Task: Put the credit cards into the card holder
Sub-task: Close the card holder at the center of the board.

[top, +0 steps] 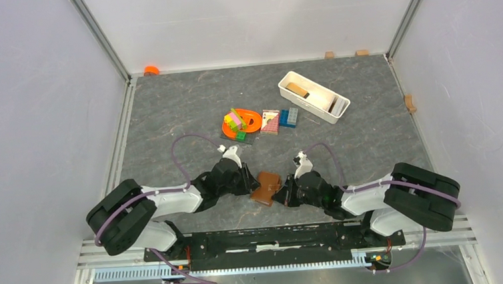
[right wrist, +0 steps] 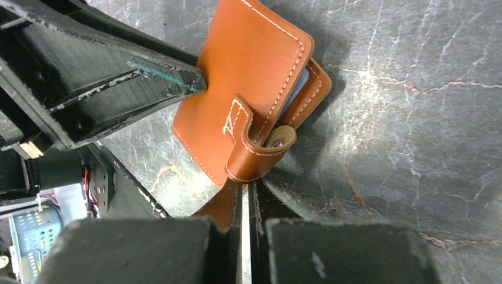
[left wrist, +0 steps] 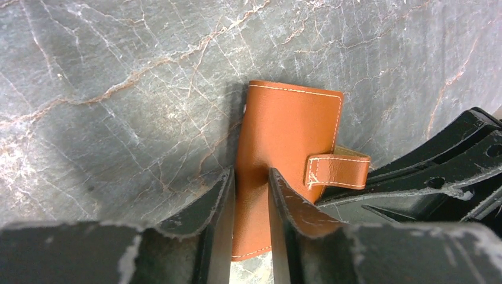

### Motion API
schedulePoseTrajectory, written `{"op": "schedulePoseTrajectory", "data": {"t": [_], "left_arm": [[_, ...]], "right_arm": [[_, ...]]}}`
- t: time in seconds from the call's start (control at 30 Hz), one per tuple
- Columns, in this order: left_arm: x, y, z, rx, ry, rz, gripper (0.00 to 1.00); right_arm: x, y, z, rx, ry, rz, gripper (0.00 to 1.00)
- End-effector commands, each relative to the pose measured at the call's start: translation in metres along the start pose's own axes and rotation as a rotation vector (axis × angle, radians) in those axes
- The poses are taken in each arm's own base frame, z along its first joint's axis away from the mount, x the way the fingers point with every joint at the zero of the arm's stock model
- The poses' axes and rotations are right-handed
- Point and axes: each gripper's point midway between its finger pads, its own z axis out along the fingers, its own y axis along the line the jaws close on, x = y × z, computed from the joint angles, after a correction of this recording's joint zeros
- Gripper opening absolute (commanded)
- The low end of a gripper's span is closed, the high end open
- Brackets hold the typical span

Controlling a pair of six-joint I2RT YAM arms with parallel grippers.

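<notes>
The card holder (top: pixel 265 188), a brown leather wallet, lies folded between my two arms near the table's front edge. My left gripper (left wrist: pixel 251 198) is partly open over the card holder (left wrist: pixel 290 127), one finger on each side of its near part. The strap (right wrist: pixel 251 160) with its snap button hangs unfastened over the cover. My right gripper (right wrist: pixel 247 188) is shut with its tips right at the strap's fold; I cannot tell whether any leather is pinched. A light blue credit card (right wrist: pixel 294 92) shows as a thin edge between the covers. In the top view the left gripper (top: pixel 250 182) and right gripper (top: pixel 284 190) flank the wallet.
A white tray (top: pixel 285 89) stands at the back right with a tan block in it. At mid-table sit an orange bowl (top: pixel 250 118) of coloured bricks, a pink-and-white block (top: pixel 270 121) and blue bricks (top: pixel 288 117). Walls close in on three sides.
</notes>
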Motion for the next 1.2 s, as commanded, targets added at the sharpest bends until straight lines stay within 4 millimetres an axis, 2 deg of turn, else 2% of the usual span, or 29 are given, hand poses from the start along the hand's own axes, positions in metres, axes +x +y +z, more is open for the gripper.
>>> {"op": "schedulePoseTrajectory", "data": {"t": [0.0,0.1,0.23,0.33,0.43,0.53,0.63,0.8,0.87,0.9,1.0,1.07,1.13,1.17], "left_arm": [[0.034,-0.022,-0.014,0.104,0.14,-0.059,0.37],[0.03,-0.012,-0.02,0.05,0.111,-0.066,0.46],[0.02,0.0,-0.03,-0.016,0.05,-0.062,0.56],[0.02,0.003,-0.032,-0.028,0.055,-0.058,0.57],[0.023,-0.01,-0.03,0.047,0.077,-0.075,0.56],[0.026,-0.013,-0.023,0.07,0.095,-0.096,0.55],[0.029,-0.014,-0.017,0.088,0.108,-0.11,0.49],[0.019,-0.028,-0.018,0.159,0.069,-0.063,0.2],[0.013,-0.03,-0.021,0.162,0.052,-0.02,0.07],[0.008,-0.032,-0.024,0.162,0.035,0.0,0.02],[-0.007,-0.034,-0.035,0.143,-0.012,0.079,0.02],[-0.02,-0.042,-0.047,0.154,-0.049,0.131,0.02],[-0.028,-0.053,-0.058,0.184,-0.063,0.189,0.02],[-0.03,-0.06,-0.063,0.212,-0.063,0.225,0.02]], "right_arm": [[0.02,-0.068,-0.006,0.296,0.045,-0.033,0.0],[0.026,-0.083,-0.012,0.341,0.045,-0.012,0.0],[0.032,-0.091,-0.015,0.364,0.058,-0.001,0.0],[0.033,-0.092,-0.015,0.367,0.061,-0.001,0.0],[0.033,-0.09,-0.014,0.36,0.063,-0.005,0.0],[0.033,-0.088,-0.014,0.352,0.061,-0.007,0.0],[0.031,-0.087,-0.014,0.344,0.054,-0.013,0.0],[0.016,-0.073,-0.016,0.286,-0.003,-0.065,0.0],[0.005,-0.063,-0.02,0.244,-0.041,-0.108,0.09],[-0.002,-0.056,-0.023,0.223,-0.06,-0.133,0.19],[-0.019,-0.047,-0.034,0.22,-0.093,-0.218,0.61],[-0.035,-0.034,-0.044,0.2,-0.134,-0.279,0.82],[-0.051,-0.018,-0.053,0.158,-0.166,-0.356,0.95],[-0.058,-0.011,-0.057,0.135,-0.175,-0.395,0.98]]}}
